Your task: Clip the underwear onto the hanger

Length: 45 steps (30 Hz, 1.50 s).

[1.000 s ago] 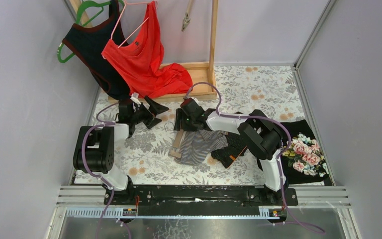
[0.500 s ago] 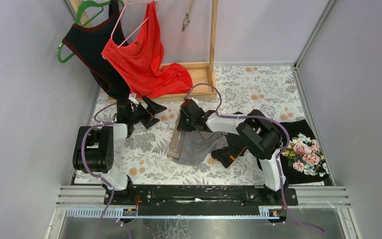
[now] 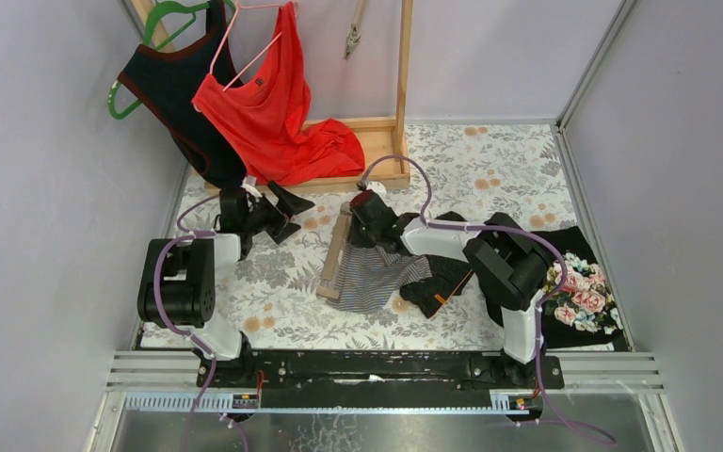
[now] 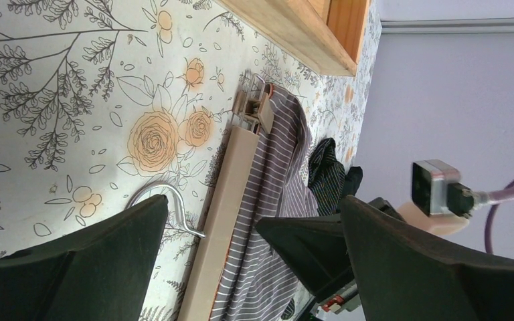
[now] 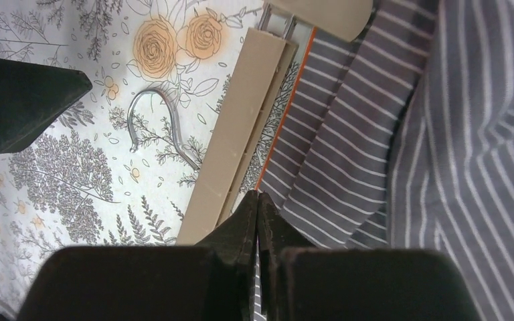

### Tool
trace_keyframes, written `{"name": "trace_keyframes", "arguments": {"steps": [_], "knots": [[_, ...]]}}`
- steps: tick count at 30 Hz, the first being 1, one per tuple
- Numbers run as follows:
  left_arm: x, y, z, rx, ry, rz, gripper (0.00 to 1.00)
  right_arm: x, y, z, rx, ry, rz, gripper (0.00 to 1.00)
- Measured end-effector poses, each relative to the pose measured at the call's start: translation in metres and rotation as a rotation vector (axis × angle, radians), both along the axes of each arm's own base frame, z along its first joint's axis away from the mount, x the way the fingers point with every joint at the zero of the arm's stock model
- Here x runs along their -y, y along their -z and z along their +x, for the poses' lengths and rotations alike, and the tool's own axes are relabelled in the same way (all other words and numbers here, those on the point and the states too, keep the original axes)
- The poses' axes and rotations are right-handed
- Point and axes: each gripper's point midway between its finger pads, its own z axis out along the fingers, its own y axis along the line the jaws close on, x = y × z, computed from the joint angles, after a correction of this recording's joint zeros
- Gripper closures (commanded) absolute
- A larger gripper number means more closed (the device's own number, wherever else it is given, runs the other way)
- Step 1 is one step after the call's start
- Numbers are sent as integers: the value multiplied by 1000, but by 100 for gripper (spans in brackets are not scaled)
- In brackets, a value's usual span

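The beige hanger (image 3: 333,259) lies flat on the floral cloth, its metal hook (image 5: 150,114) pointing left and an end clip (image 5: 278,27) at the far end. Grey striped underwear (image 3: 372,278) lies along its right side, the waistband against the bar (image 5: 241,147). My right gripper (image 5: 258,195) is shut at that edge, with nothing between its fingers. My left gripper (image 3: 292,215) hangs wide open to the left of the hanger (image 4: 227,180), holding nothing; the hook (image 4: 164,194) shows beside its left finger.
A wooden rack (image 3: 377,141) stands at the back with a red top (image 3: 273,113) and a dark top (image 3: 174,85) hanging from it. A black striped garment (image 3: 438,282) lies right of the underwear, and a black floral garment (image 3: 579,287) lies at the right edge.
My right gripper has closed above the underwear's edge beside the bar. The hanger has swung straighter, its far end nearer the rack. The left arm has hardly moved.
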Motion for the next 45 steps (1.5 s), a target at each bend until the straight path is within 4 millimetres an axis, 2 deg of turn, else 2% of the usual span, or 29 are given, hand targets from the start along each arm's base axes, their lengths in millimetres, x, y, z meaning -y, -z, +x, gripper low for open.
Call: {"name": "trace_keyframes", "arguments": {"steps": [2, 3, 9, 13, 16, 20, 27, 33, 34, 35, 37, 39, 40, 45], "knots": [[0, 0, 0, 0, 0, 0, 0, 5, -7, 2, 25, -1, -20, 65], [0, 0, 0, 0, 0, 0, 1, 8, -13, 4, 41, -5, -29, 61], [0, 2, -1, -12, 6, 7, 2, 25, -41, 24, 129, -22, -97, 54], [2, 1, -1, -16, 11, 11, 2, 37, -55, 41, 133, -19, -135, 50], [4, 0, 0, -15, 17, 11, 2, 37, -60, 44, 118, -29, -134, 48], [6, -2, 1, -13, 23, 14, 2, 34, -47, 29, 52, -68, -128, 48], [8, -3, 2, -8, 25, 18, 2, 31, -9, 2, -73, -117, -146, 47], [8, -4, 3, -8, 25, 18, 2, 22, 10, -13, -123, -150, -155, 43], [8, -3, 3, -8, 25, 19, 2, 21, 13, -15, -130, -155, -156, 44], [8, -3, 3, -8, 24, 19, 2, 21, 15, -16, -134, -155, -157, 50], [8, -3, 3, -8, 24, 20, 2, 21, 15, -15, -134, -154, -155, 74], [8, -3, 3, -8, 24, 20, 2, 21, 17, -16, -141, -150, -157, 93], [8, -3, 3, -9, 24, 20, 2, 21, 19, -16, -145, -148, -159, 99], [8, -3, 3, -8, 24, 20, 6, 21, 21, -15, -148, -140, -157, 100]]}}
